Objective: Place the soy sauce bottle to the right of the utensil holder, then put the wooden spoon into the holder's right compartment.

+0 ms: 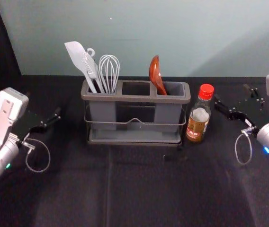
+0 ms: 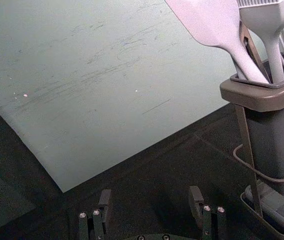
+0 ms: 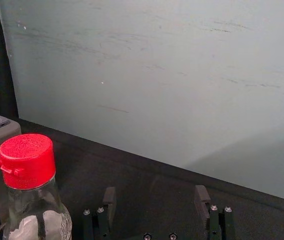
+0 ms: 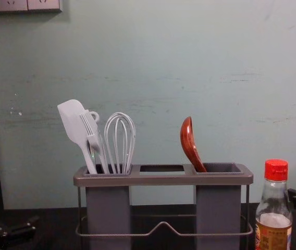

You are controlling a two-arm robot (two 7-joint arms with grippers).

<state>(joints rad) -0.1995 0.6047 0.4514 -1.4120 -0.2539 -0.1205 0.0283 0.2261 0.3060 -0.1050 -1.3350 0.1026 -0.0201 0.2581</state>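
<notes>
The soy sauce bottle (image 1: 199,113), red-capped, stands upright just right of the utensil holder (image 1: 136,99); in the chest view the bottle (image 4: 274,208) is beside the holder's right end. The wooden spoon (image 1: 156,74) leans in the holder's right compartment, bowl up, as the spoon (image 4: 189,144) also shows in the chest view. My right gripper (image 1: 237,105) is right of the bottle, apart from it; in its wrist view the gripper (image 3: 155,202) is open and empty. My left gripper (image 1: 50,120) is left of the holder; in its wrist view the gripper (image 2: 150,202) is open and empty.
A white spatula (image 1: 81,59), a brush and a whisk (image 1: 109,71) stand in the holder's left compartment. The wall (image 1: 139,38) rises behind the dark-covered table (image 1: 139,189). A socket panel (image 4: 20,5) is on the wall at upper left.
</notes>
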